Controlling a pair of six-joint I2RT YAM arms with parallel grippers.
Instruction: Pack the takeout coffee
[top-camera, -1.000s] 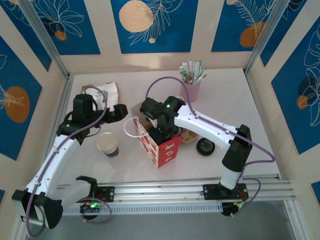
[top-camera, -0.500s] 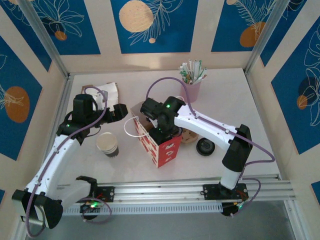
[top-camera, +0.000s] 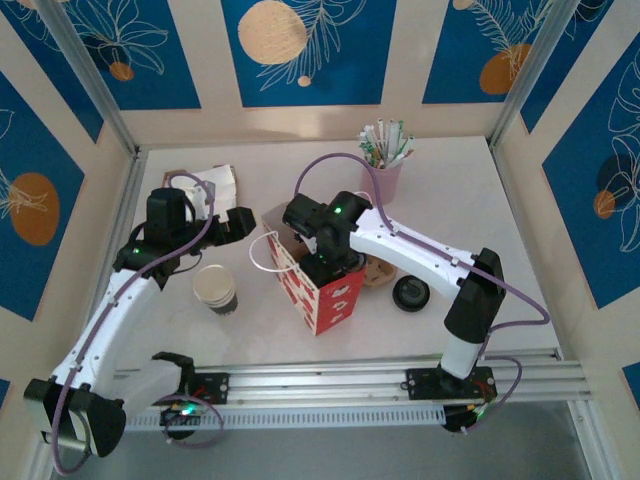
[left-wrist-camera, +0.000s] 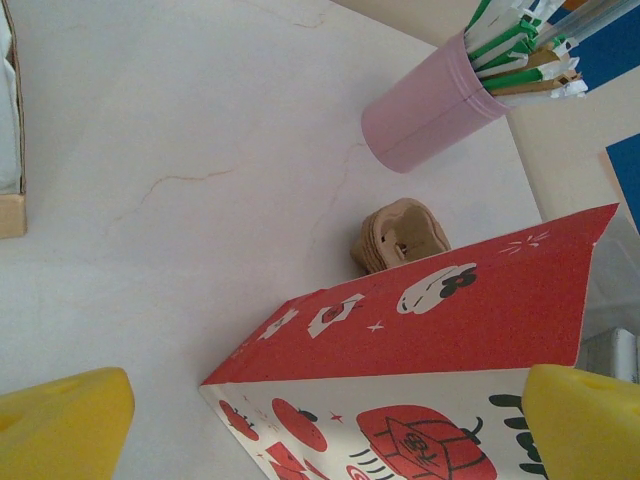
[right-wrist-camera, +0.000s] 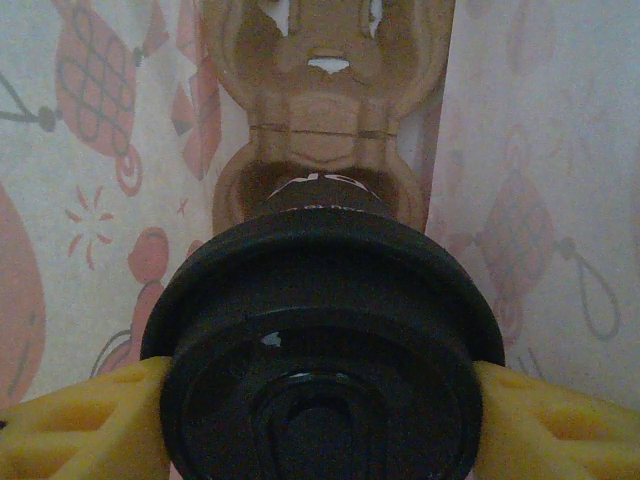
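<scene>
Right jaws pinch the takeout coffee, a small paper cup under a round black plastic lid (right-wrist-camera: 320, 330), with one yellow finger (right-wrist-camera: 80, 425) pressed on each side of the lid's rim. We judge the packing well along but not finished. The cup hangs inside the tall red-and-white printed paper bag (top-camera: 325, 292), whose pale inner walls rise on both sides of it in the right wrist view, yet it is gripped and not set down. What is left, as we read it, is to lower the cup to the bottom, let go and lift the arm clear of the bag's mouth. Straight beyond the lid, deeper in the bag, we see a brown moulded pulp holder (right-wrist-camera: 325, 120); whether the cup touches it we cannot tell.

Left jaws are spread wide and hold nothing. Their yellow fingers (left-wrist-camera: 60, 425) frame the bag's outer side in the left wrist view, so the coffee sits apart from them, hidden behind the paper wall. Near the left arm, on the pale desk (top-camera: 470, 200), stands an open paper cup with a dark band and no lid (top-camera: 215, 288), outside the bag. On the bag's other side lie a stack of brown pulp trays (left-wrist-camera: 400, 235) and a separate flat black lid (top-camera: 410, 293). Farthest back stands the pink cup of wrapped sticks (top-camera: 383, 180), well apart from the bag.
</scene>
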